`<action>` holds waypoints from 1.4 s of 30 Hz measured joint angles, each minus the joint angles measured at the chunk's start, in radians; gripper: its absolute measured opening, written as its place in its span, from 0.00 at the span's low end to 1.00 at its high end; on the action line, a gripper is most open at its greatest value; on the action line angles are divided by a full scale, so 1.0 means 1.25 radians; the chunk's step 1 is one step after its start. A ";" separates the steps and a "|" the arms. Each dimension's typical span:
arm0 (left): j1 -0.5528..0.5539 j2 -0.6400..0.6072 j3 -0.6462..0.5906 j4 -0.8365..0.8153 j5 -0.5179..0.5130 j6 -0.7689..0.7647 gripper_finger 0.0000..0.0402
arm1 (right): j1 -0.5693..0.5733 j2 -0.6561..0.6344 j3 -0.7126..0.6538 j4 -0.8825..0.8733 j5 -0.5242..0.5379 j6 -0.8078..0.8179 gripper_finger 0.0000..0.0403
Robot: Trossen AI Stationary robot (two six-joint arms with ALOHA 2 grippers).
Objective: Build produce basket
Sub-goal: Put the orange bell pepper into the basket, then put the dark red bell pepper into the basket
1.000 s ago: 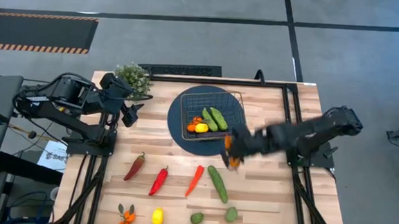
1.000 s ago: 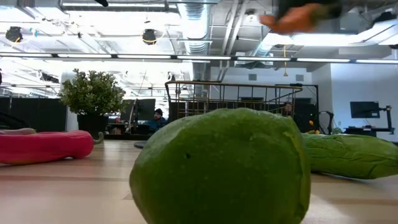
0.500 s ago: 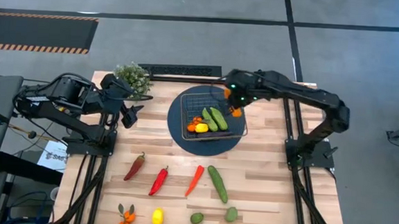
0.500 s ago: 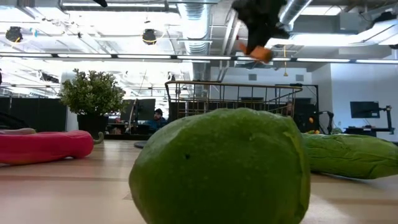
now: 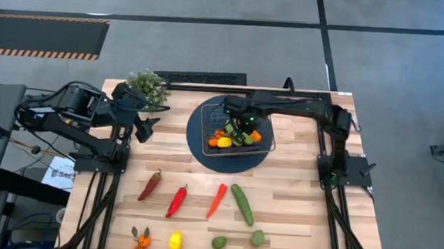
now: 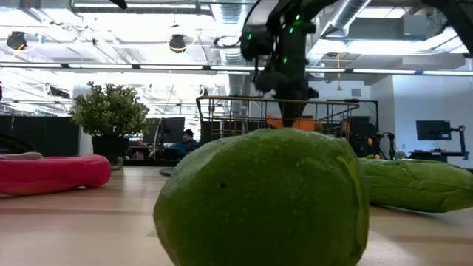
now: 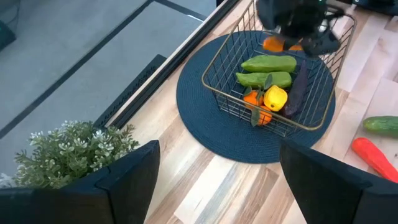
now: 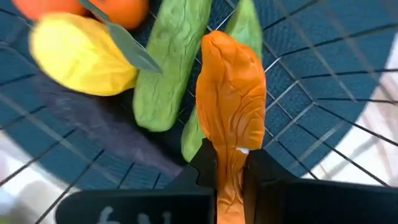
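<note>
The wire basket stands on a dark blue round disc at the table's far middle. It holds two green cucumbers, a lemon, tangerines and a purple eggplant. My right gripper is over the basket, shut on an orange pepper. The pepper also shows in the high view and at rim height in the low view. My left gripper waits open and empty beside the potted plant. My right gripper pinches one end of the orange pepper between its two fingers. The fingers point down from above and the pepper reaches on past their tips, hanging over the cucumbers inside the basket. I cannot tell whether it touches them.
More produce lies on the near half of the table: a dark red pepper, a red pepper, an orange-red pepper, a cucumber, two limes, a lemon and tangerines.
My right gripper has carried the orange pepper from above the table's middle toward the far edge, then a little left and down into the basket. It has stayed shut on the pepper throughout.
</note>
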 joint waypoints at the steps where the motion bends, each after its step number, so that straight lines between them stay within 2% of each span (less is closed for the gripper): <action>1: 0.000 0.000 0.000 0.000 0.003 0.000 0.78 | 0.000 0.013 0.000 0.001 0.000 -0.008 0.07; 8: 0.000 0.000 0.000 0.000 0.004 -0.002 0.78 | -0.006 0.066 0.000 0.011 0.001 -0.038 0.07; 16: 0.000 0.000 0.000 0.000 0.006 -0.003 0.78 | -0.006 0.071 0.000 0.010 0.002 -0.044 0.08; 18: 0.000 0.000 0.000 0.000 0.006 -0.003 0.78 | -0.006 0.071 0.001 0.006 0.002 -0.046 0.13; 25: 0.000 0.000 0.000 0.000 0.026 -0.003 0.78 | 0.008 0.070 0.001 0.003 0.001 -0.046 0.44; 30: 0.000 0.000 0.000 -0.007 0.026 -0.003 0.78 | 0.012 0.054 0.006 -0.034 0.000 -0.029 0.57; 34: 0.000 0.000 0.000 -0.023 0.029 -0.003 0.78 | 0.022 0.049 0.070 -0.109 0.004 -0.029 0.59; 42: 0.000 0.000 0.000 -0.041 0.046 -0.007 0.78 | 0.051 0.045 0.308 -0.209 0.050 -0.044 0.55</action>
